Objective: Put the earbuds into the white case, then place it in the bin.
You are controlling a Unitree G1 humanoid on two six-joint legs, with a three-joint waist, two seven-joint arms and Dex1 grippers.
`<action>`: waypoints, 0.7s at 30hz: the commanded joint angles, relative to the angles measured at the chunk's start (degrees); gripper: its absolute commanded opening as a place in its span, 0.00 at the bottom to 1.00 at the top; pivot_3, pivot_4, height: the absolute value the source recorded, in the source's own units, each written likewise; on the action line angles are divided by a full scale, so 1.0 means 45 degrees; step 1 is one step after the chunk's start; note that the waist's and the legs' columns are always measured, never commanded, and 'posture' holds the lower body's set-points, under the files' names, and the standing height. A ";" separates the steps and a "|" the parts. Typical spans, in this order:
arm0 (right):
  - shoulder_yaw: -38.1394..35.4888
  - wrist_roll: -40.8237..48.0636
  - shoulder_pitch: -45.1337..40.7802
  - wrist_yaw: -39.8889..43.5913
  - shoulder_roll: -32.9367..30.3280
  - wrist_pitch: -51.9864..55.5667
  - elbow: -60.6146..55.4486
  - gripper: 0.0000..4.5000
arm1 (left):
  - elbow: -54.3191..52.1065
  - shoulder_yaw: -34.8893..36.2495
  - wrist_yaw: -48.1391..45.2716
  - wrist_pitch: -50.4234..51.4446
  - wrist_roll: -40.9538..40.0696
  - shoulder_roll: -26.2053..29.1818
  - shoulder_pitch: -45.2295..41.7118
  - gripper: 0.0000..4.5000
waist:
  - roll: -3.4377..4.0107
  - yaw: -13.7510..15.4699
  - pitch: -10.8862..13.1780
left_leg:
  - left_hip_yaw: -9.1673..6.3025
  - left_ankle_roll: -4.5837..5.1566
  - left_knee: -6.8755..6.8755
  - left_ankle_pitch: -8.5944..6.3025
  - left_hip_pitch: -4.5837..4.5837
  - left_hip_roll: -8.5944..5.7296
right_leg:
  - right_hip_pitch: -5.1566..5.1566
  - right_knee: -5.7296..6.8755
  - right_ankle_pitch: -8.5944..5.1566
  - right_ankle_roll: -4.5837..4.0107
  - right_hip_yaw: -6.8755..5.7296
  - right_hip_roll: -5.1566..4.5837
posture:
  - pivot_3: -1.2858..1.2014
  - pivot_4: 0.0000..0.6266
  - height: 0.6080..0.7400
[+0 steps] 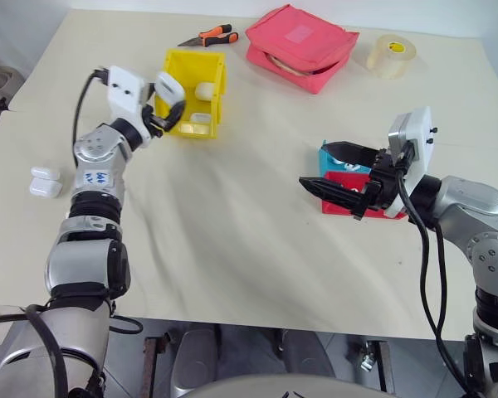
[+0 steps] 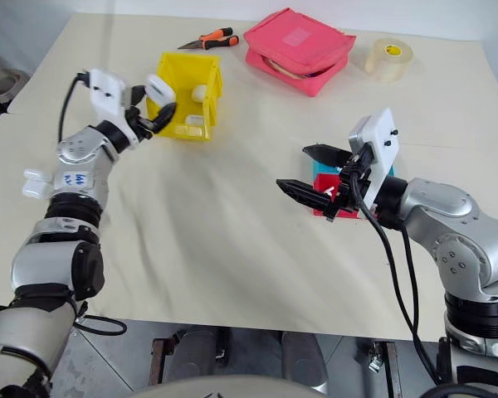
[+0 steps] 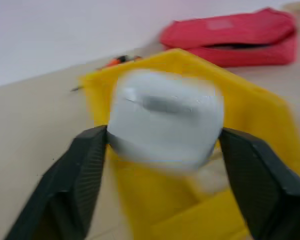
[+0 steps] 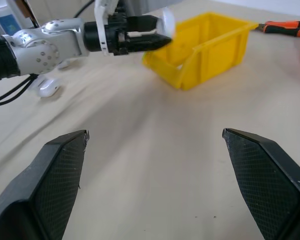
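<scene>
My left gripper (image 1: 170,99) holds a white case (image 1: 168,85) in the air at the near left corner of the yellow bin (image 1: 192,56). In the left wrist view the case (image 3: 165,120) sits between both fingers (image 3: 85,165), touching each, with the bin's wall (image 3: 250,115) behind it. Two more white cases (image 1: 204,90) lie inside the bin. My right gripper (image 1: 315,164) stands open and empty at the right, in front of a teal tray (image 1: 325,152) and a red tray (image 1: 342,177). The earbuds are partly hidden from view.
Two spare white cases (image 1: 45,181) lie near the table's left edge. Orange-handled pliers (image 1: 209,36), a red pouch (image 1: 301,46) and a roll of tape (image 1: 391,55) line the far side. Bare tabletop (image 1: 232,224) spreads between the arms.
</scene>
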 commanded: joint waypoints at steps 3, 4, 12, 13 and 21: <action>0.0047 -0.0171 -0.0400 0.0335 0.0016 -0.0261 0.0143 1.00 | 0.0267 0.0084 -0.0544 -0.0627 -0.0061 0.0062 -0.0737 1.00 | 0.0001 -0.0083 -0.0001 | -0.0001 0.0000 -0.0009 0.0000 0.0006 0.0009 | -0.0004 0.0007 0.0000 0.0000 0.0002 0.0012 | 0.52 0.24 1.00; 0.0085 -0.0231 -0.0431 0.0404 -0.0004 -0.0274 0.0205 1.00 | 0.0281 0.0098 -0.0577 -0.0663 -0.0061 0.0077 -0.0723 1.00 | 0.0001 -0.0090 -0.0001 | 0.0001 0.0000 -0.0011 0.0000 0.0012 0.0010 | -0.0006 0.0011 0.0000 0.0000 0.0005 0.0012 | 0.52 0.24 1.00; -0.0177 -0.0506 0.0101 0.1470 -0.0564 -0.0449 0.0488 1.00 | -0.2870 0.0466 -0.2558 -0.0627 -0.0888 0.1416 0.1451 1.00 | 0.0001 -0.0108 -0.0001 | -0.0005 0.0000 -0.0009 0.0000 0.0013 0.0016 | -0.0018 0.0035 0.0000 -0.0001 0.0010 0.0005 | 0.52 0.24 1.00; -0.0242 -0.0592 0.0374 0.1779 -0.0727 -0.0595 0.0529 1.00 | -0.3706 0.0569 -0.2765 -0.0272 -0.1109 0.1651 0.2049 1.00 | 0.0001 -0.0104 -0.0001 | -0.0005 0.0000 -0.0013 0.0000 0.0017 0.0018 | -0.0019 0.0040 0.0000 -0.0001 0.0002 -0.0001 | 0.52 0.24 1.00; -0.1097 -0.1135 0.2365 0.4525 -0.1852 -0.2208 0.1750 1.00 | -0.8775 0.2574 -0.5829 0.2238 -0.4371 0.3677 0.7140 1.00 | 0.0001 -0.0109 -0.0001 | -0.0003 0.0005 -0.0005 -0.0003 0.0034 0.0020 | -0.0003 0.0052 0.0000 -0.0002 -0.0001 -0.0017 | 0.52 0.24 1.00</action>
